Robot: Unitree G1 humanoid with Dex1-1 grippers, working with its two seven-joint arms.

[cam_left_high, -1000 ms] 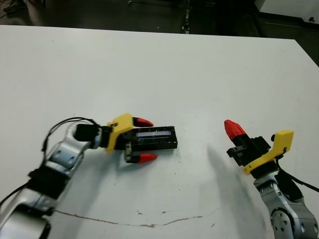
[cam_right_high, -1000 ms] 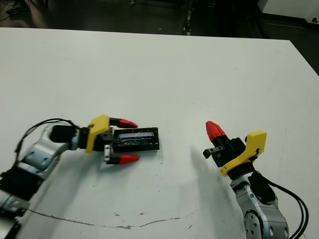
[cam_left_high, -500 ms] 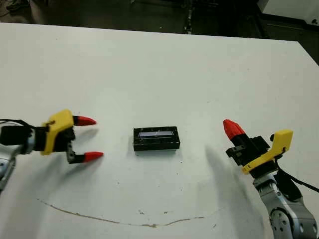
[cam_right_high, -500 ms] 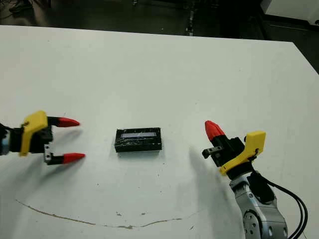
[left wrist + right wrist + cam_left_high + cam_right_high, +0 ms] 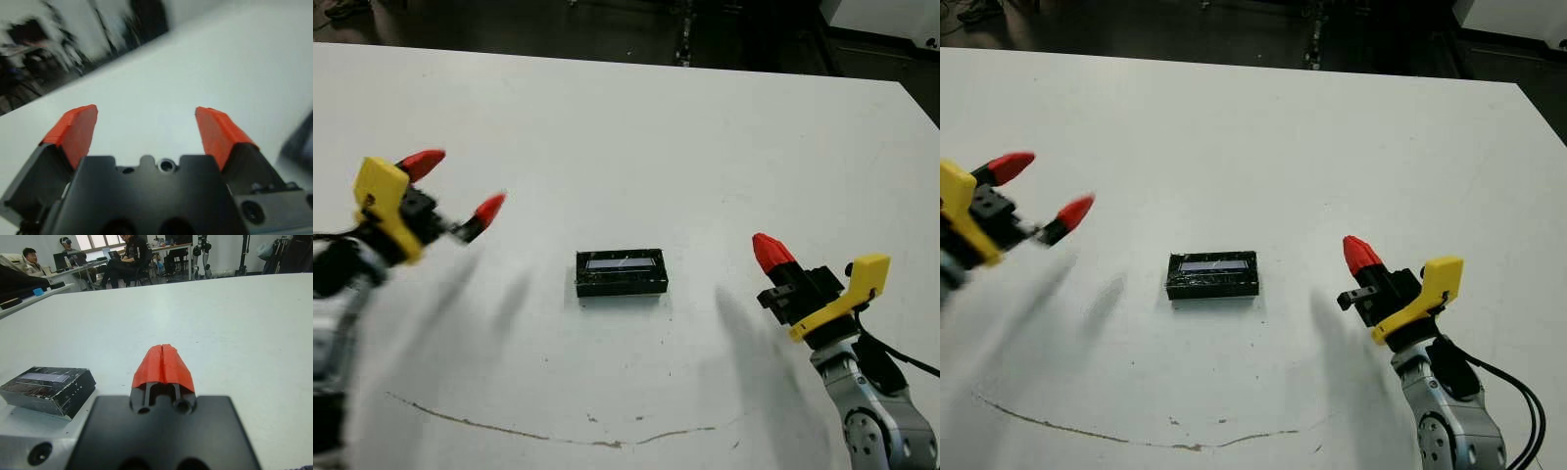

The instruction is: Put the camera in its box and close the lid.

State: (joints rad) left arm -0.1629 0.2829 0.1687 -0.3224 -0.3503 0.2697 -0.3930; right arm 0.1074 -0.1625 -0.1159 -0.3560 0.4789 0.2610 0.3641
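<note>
black lid [image 5: 621, 273] flat on table (silvery strip up)

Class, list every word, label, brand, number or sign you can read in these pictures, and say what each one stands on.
None can be read.
The lid carries only a pale strip, with no legible lettering.
The end effectors and the table show no writing.

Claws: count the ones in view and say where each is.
2. The left claw is raised at the table's left side, open and empty. The right claw is shut, right of the black lid.
</note>
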